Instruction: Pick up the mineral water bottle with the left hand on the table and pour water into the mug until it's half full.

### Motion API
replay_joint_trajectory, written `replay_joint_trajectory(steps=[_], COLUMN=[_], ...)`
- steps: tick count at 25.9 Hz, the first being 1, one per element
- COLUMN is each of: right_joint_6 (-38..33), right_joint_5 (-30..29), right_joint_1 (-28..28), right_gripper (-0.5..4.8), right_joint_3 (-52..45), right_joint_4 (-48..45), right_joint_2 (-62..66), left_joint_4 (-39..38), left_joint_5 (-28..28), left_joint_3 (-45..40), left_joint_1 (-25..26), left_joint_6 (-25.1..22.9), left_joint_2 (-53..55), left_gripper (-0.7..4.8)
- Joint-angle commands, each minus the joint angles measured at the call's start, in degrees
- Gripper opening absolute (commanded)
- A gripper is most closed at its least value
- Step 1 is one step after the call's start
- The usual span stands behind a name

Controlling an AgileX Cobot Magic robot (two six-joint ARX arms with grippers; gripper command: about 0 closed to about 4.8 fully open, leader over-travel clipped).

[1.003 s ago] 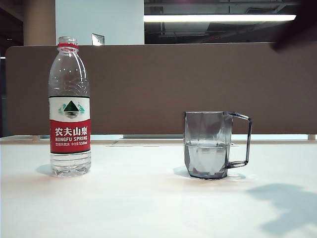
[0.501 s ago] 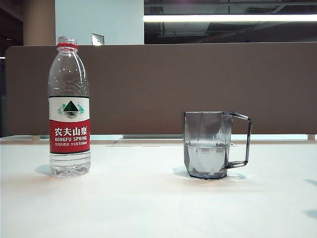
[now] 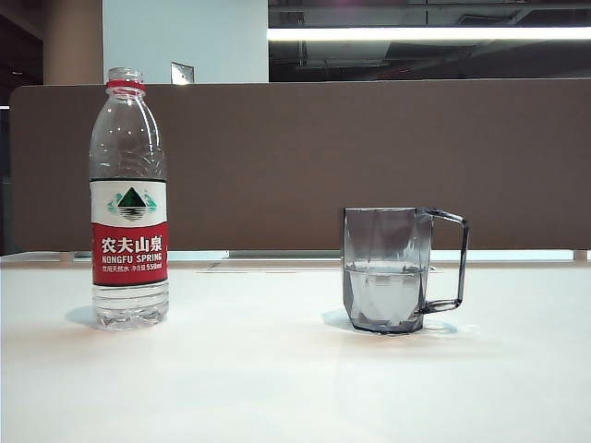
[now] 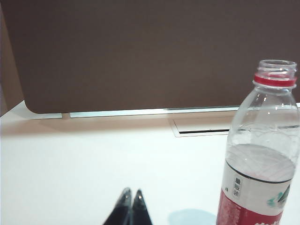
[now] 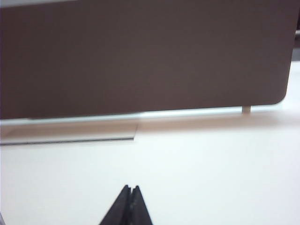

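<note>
Exterior view: white table (image 3: 277, 388), brown partition (image 3: 369, 157) along its far edge.

Item 1. Mineral water bottle (image 3: 129, 198), upright at the left, uncapped, red neck ring. Label legible: Chinese characters, "NONGFU SPRING", "550ml", green mountain logo on white band above red band. Water remains up to about the top of the label.

Item 2. Mug (image 3: 388, 269), smoky faceted, right of centre, well apart from the bottle, handle to the right. Water (image 3: 383, 291) inside stands near half height; the pour looks finished or nearly so.

Item 3. Left gripper (image 4: 131, 206), seen in the left wrist view: fingertips pressed together, holding nothing, low over the table near and left of the bottle, not touching it. No arm appears in the exterior view.

Item 4. Right gripper (image 5: 130, 202), right wrist view: fingertips together, empty, over bare table facing the partition.

Risks, as judged: the bottle has no cap, so a knock from the nearby left arm would tip it and spill across the glossy surface. Any further pour would overshoot the half mark. The partly emptied bottle would topple easily.
</note>
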State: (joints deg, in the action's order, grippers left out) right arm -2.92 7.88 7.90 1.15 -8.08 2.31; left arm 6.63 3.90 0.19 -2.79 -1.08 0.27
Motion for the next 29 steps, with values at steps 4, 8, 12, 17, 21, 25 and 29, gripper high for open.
replay_joint_trajectory(steps=[4, 8, 12, 17, 21, 25, 29], right_joint_6=[0.15, 0.17, 0.17, 0.15, 0.15, 0.15, 0.15], right_joint_5=[-1.4, -5.81, -6.4, -6.32, -2.6, -4.31, -4.35], right_joint_1=[-1.27, -4.68, -5.44, -5.44, -5.42, -5.42, -5.44], right_gripper=[-0.08, -0.08, -0.08, -0.08, -0.08, -0.08, -0.08], right_joint_3=[-0.87, -0.87, -0.87, -0.87, -0.85, -0.87, -0.85], right_joint_4=[5.73, 6.12, 6.01, 6.01, 5.97, 5.25, 5.27], right_joint_2=[-2.34, -2.34, -2.34, -2.34, -2.34, -2.34, -2.34], left_joint_4=[0.72, 0.72, 0.72, 0.72, 0.72, 0.72, 0.72], left_joint_5=[0.04, 0.04, 0.07, 0.07, 0.07, 0.07, 0.04], left_joint_3=[0.22, 0.22, 0.22, 0.22, 0.22, 0.22, 0.22], left_joint_1=[-0.11, -0.11, -0.11, -0.11, -0.11, -0.11, -0.11], left_joint_6=[-0.22, -0.22, -0.22, -0.22, -0.22, -0.22, -0.22], left_joint_2=[0.02, 0.02, 0.02, 0.02, 0.02, 0.02, 0.02], left_gripper=[-0.06, -0.06, -0.06, -0.06, -0.06, -0.06, -0.06])
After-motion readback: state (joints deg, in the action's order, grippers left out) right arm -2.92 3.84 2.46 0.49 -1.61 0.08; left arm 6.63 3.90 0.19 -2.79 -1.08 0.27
